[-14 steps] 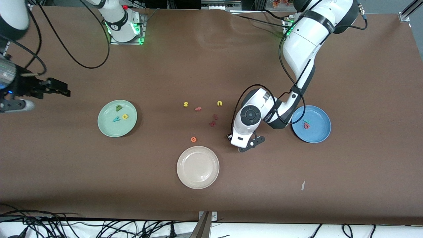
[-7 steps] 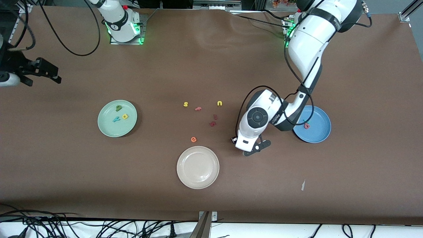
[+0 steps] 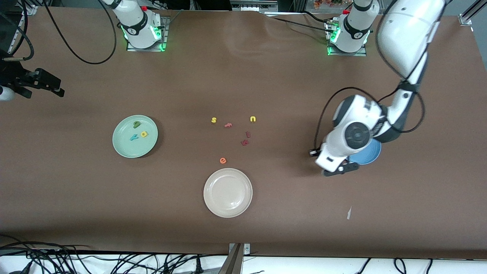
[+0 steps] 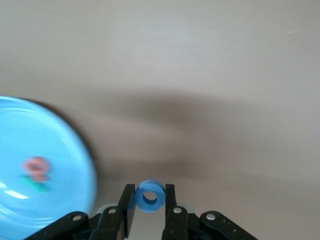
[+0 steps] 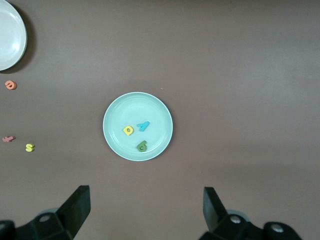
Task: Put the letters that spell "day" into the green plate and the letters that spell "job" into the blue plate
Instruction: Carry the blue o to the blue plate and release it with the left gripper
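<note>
- left gripper (image 4: 150, 212) is pinching the blue "o" (image 4: 150, 196), up over the table right by the blue plate (image 3: 371, 156)
- pink "b" (image 4: 36, 168) and teal "j" (image 4: 34, 184) sit in that plate
- "d" (image 3: 136, 124), "a" (image 3: 144, 134) and "y" (image 3: 133, 137) lie in the green plate (image 3: 125, 150)
- right gripper (image 3: 45, 84) waits spread wide, way off toward the right arm's end

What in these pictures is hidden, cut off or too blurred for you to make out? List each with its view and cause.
- Blue plate, front view: mostly covered by the left arm.
- Letters on the blue plate, left wrist view: motion blur smears them into pink and green shapes.
- Left hand, left wrist view: cut off by the frame edge, though the blue "o" shows clamped.
- Right hand, front view: partly cut off by the frame edge.
</note>
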Available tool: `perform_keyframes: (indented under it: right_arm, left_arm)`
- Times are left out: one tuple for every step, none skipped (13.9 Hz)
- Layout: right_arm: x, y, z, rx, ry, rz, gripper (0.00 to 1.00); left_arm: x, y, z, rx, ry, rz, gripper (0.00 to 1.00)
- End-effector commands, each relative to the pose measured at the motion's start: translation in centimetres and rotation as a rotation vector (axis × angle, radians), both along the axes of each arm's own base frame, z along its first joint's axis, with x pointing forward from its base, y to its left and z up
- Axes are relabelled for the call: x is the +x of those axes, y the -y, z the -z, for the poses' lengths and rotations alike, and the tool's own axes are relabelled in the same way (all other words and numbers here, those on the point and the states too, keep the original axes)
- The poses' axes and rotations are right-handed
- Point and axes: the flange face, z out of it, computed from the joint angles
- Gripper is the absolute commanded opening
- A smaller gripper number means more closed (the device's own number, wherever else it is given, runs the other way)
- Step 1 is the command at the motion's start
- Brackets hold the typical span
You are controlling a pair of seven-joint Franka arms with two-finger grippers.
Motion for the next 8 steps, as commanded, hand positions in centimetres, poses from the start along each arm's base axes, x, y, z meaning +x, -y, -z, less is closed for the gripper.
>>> perform_keyframes:
  right_arm:
    - [0.3,-0.3,-0.7,-0.012,0.002,-0.008,1.0]
    - [0.3,-0.4,-0.5,-0.012,-0.001,-0.016,1.0]
    - [0.5,-0.4,-0.2,-0.01,-0.005,-0.018,1.0]
    - [0.4,-0.7,-0.1,-0.01,-0.008,-0.022,1.0]
    - [0.5,-1.1,-0.2,-0.01,-0.006,-0.024,1.0]
    - [0.5,-2.2,-0.2,-0.01,-0.005,-0.037,1.0]
    - [0.5,-2.6,-0.3,-0.018,-0.004,-0.046,1.0]
    - [0.4,-2.6,-0.4,-0.019,-0.004,-0.046,1.0]
  left_arm:
    - [-3.9,-5.5,-0.3,-0.016,0.015,0.101,0.03]
    - [-4.9,-7.2,0.5,-0.018,0.023,0.127,0.03]
    - [-5.8,-8.7,1.6,-0.02,0.028,0.133,0.03]
    - [-6.3,-9.7,2.1,-0.024,0.032,0.139,0.03]
    - [-6.4,-10.3,2.4,-0.027,0.027,0.155,0.06]
    - [-6.2,-11.7,2.4,-0.032,0.027,0.162,0.32]
    - [-6.1,-12.4,2.2,-0.035,0.024,0.177,0.91]
    - [-5.5,-12.9,1.4,-0.034,0.029,0.183,1.0]
